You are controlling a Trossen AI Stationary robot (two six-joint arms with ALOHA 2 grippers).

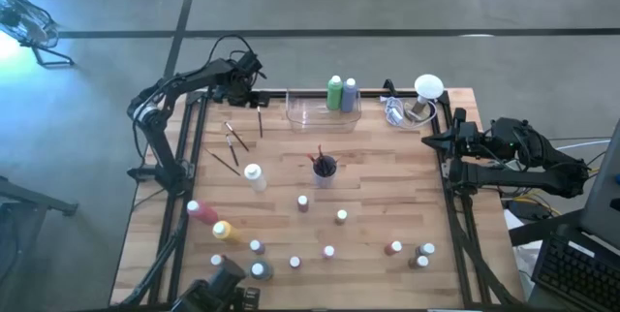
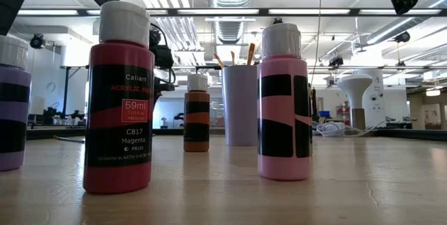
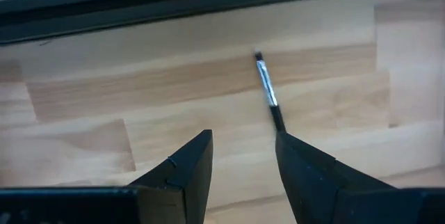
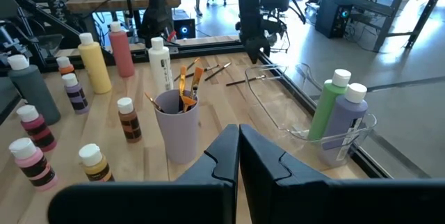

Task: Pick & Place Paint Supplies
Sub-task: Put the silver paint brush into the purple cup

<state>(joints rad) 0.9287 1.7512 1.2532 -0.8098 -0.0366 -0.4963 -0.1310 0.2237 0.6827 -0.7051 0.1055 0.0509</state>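
Observation:
A thin dark-handled paintbrush (image 3: pixel 267 90) lies flat on the wood near the table's far edge, left of the clear tray (image 1: pixel 308 114). My left gripper (image 3: pixel 243 137) hangs open just above it, pointing down; the handle runs in behind one finger, so I cannot tell whether they touch. The same gripper (image 4: pixel 255 51) shows far off in the right wrist view. Other loose brushes (image 1: pixel 232 140) lie further left. My right gripper (image 4: pixel 238 147) waits shut at the table's right edge, holding nothing.
A green and a purple bottle (image 1: pixel 340 93) stand in the clear tray. A lilac cup (image 1: pixel 325 169) with brushes stands mid-table, a white bottle (image 1: pixel 255 176) to its left. Red and yellow bottles (image 1: pixel 211 219) stand at the left, and several small bottles (image 1: pixel 329 251) dot the near half.

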